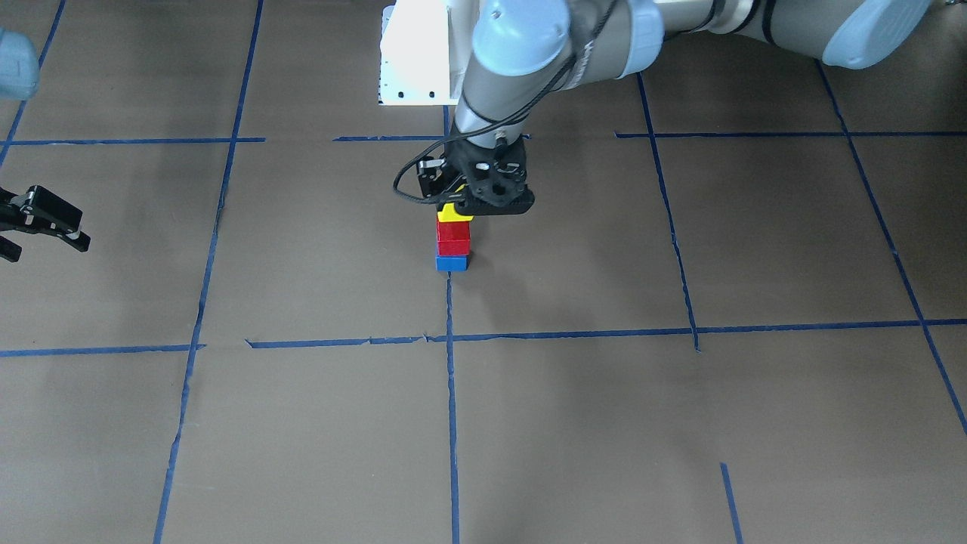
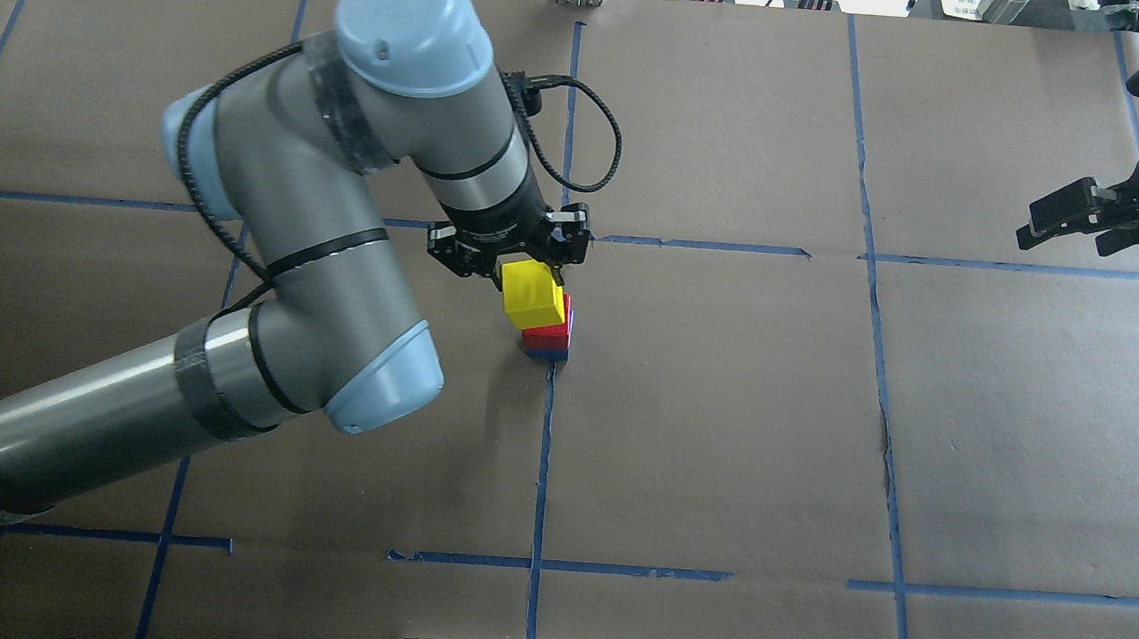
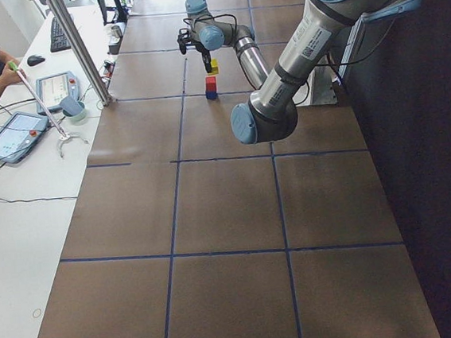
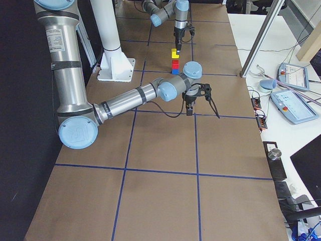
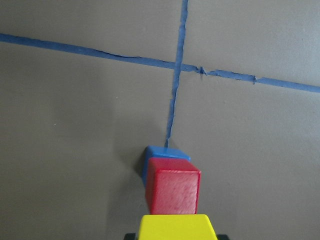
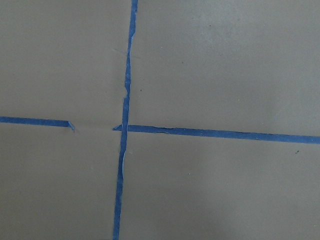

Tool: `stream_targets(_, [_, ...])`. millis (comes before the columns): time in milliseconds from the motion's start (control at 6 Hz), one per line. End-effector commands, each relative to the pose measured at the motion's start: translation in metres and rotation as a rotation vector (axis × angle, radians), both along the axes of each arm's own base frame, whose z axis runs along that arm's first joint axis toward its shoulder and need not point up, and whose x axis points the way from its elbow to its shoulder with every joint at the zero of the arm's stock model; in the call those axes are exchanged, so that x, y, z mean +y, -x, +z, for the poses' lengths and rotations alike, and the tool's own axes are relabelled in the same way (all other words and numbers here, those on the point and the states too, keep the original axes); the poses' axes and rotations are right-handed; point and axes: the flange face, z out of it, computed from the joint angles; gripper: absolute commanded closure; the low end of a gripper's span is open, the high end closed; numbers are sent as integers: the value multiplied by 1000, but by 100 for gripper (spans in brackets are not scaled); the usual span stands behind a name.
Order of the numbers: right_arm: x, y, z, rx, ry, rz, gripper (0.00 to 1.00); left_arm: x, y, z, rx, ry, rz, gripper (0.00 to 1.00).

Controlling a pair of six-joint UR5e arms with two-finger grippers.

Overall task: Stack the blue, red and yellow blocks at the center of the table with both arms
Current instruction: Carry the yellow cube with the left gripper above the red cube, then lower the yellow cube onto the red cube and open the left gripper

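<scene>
A blue block (image 1: 451, 263) lies on the table's middle tape line with a red block (image 1: 453, 236) stacked on it. My left gripper (image 1: 467, 204) is shut on a yellow block (image 1: 453, 213) and holds it on or just above the red block; I cannot tell if they touch. In the overhead view the yellow block (image 2: 533, 295) sits in the left gripper (image 2: 529, 279), over the red block (image 2: 550, 335) and the blue block (image 2: 549, 354). The left wrist view shows the yellow block (image 5: 176, 227), the red block (image 5: 174, 191) and the blue block (image 5: 162, 152). My right gripper (image 1: 41, 240) hangs open and empty far off to the side.
Brown paper with blue tape grid lines (image 2: 544, 458) covers the table. A white mounting plate (image 1: 415, 57) stands at the robot's base. The right gripper (image 2: 1072, 234) is well in from the table's edge. Operator tablets (image 4: 296, 105) lie on a side desk.
</scene>
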Motion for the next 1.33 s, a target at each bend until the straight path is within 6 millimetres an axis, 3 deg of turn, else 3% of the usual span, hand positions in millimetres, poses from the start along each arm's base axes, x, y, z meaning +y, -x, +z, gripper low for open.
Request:
stream_targets(0, [2,0,4,4,7,0,0,3,-28,2,-50,-25,-20,100])
stream_targets(1167, [3,0,5,2,16,4,0,4,-29,9,-102,-41,-54,98])
